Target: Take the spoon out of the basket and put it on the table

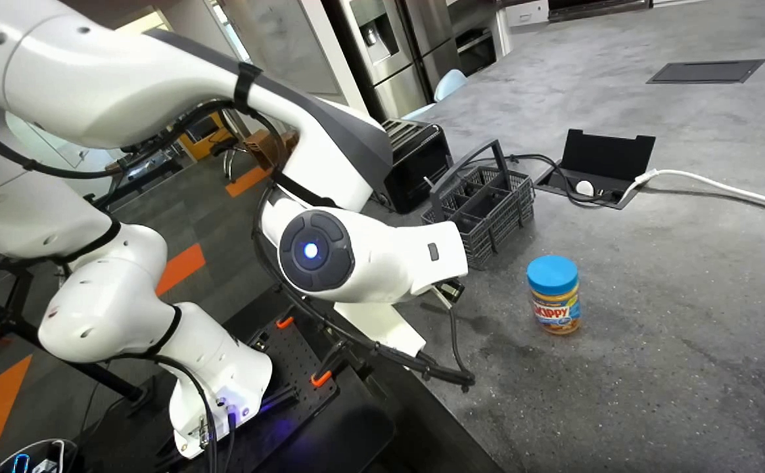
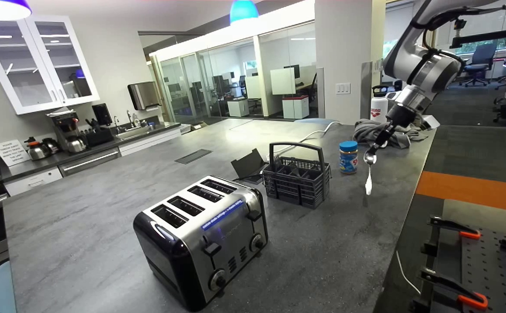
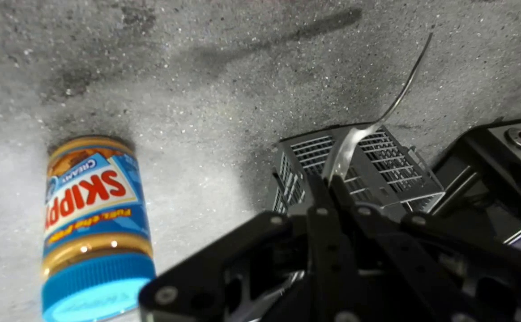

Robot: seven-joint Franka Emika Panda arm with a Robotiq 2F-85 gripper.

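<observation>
Black two-fingered gripper (image 3: 327,180) is pinching slim silver metal spoon (image 3: 353,137) by its upper end, dangling it above flat mottled-grey table (image 2: 322,243), apart from rectangular dark-grey mesh basket (image 2: 295,187).

This is an office kitchen, with a stainless-steel refrigerator (image 1: 395,97), four-slot toaster (image 2: 231,232), coffee maker (image 2: 65,126), sink (image 2: 133,133) and paper-towel dispenser (image 2: 143,95); glass-walled rooms (image 2: 260,69) beyond hold a desk (image 2: 306,87) and monitors (image 2: 297,71).
</observation>
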